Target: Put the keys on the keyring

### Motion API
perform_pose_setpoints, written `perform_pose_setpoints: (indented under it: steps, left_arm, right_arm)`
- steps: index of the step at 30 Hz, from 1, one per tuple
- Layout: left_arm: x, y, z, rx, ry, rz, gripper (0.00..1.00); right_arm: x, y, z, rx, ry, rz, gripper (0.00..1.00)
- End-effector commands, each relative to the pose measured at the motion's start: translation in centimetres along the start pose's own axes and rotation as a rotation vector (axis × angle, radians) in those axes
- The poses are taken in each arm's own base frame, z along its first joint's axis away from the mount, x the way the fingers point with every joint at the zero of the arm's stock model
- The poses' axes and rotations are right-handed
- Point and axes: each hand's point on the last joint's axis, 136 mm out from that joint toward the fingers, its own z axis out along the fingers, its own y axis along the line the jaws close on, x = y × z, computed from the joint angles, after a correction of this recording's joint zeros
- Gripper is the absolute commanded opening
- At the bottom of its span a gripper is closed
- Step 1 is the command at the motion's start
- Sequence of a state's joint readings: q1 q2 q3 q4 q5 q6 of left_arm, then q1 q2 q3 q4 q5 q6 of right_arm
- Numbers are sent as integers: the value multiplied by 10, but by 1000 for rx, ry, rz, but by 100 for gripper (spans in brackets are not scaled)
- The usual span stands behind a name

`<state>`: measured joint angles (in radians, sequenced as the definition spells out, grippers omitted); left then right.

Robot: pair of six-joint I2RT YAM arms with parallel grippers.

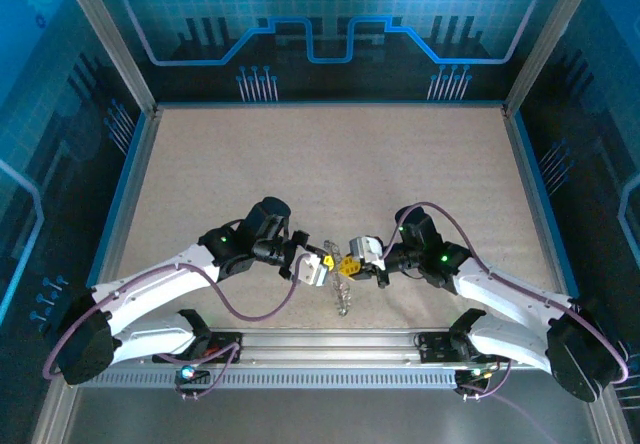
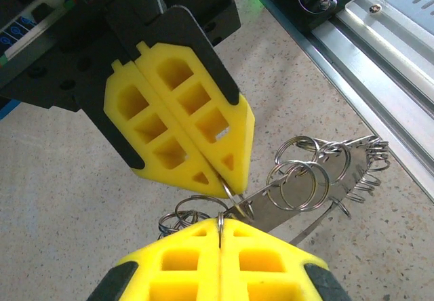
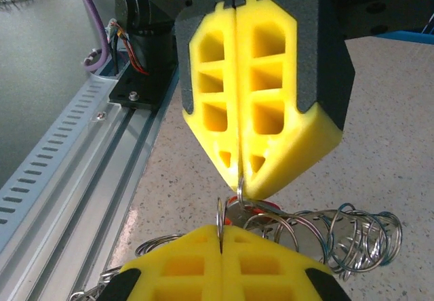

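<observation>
Blue-lit enclosure, speckled beige tabletop point(image 1: 330, 164), and the two arms meet nose to nose just in from the front rail point(image 1: 330, 346). The left gripper point(image 1: 318, 269) and the right gripper point(image 1: 352, 261) are both clamped fully closed with their tips nearly touching. Each one pinches a thin wire loop of the keyring point(image 2: 308, 175) right at its very tip. The rest of the keyring, a tangle of silver rings plus a springy coil, trails off to both sides of the pinch point. One of the keys point(image 3: 261, 207) pokes its red head out just behind the tips in the right wrist view. A flat grey blade point(image 2: 281, 203) runs under the rings in the left wrist view. Honestly can't tell if both tips are on the same loop or on two neighbouring ones, the wire's too fine.

Looks like mid-threading to me. My advice for this bit:
- Treat one side as the anchor and move only the other.
- Go slowly and follow the curve of the wire rather than tugging the loops apart.
- The grip is only at the tips, so any sideways yank could pop the wire free.
- Keep tension low so the tangle doesn't swing and snag the key.
</observation>
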<state>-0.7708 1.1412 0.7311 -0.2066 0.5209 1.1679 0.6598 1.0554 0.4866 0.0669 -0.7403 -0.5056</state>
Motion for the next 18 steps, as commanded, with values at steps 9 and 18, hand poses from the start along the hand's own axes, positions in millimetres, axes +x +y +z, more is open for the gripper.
perform_pose_setpoints:
  steps: [9, 18]
  left_arm:
    - [-7, -11, 2, 62, -31, 56, 0]
    - [-5, -6, 5, 35, -28, 47, 0]
  right_arm:
    - [-15, -15, -6, 36, -35, 4, 0]
    - [-18, -11, -4, -5, -50, 5, 0]
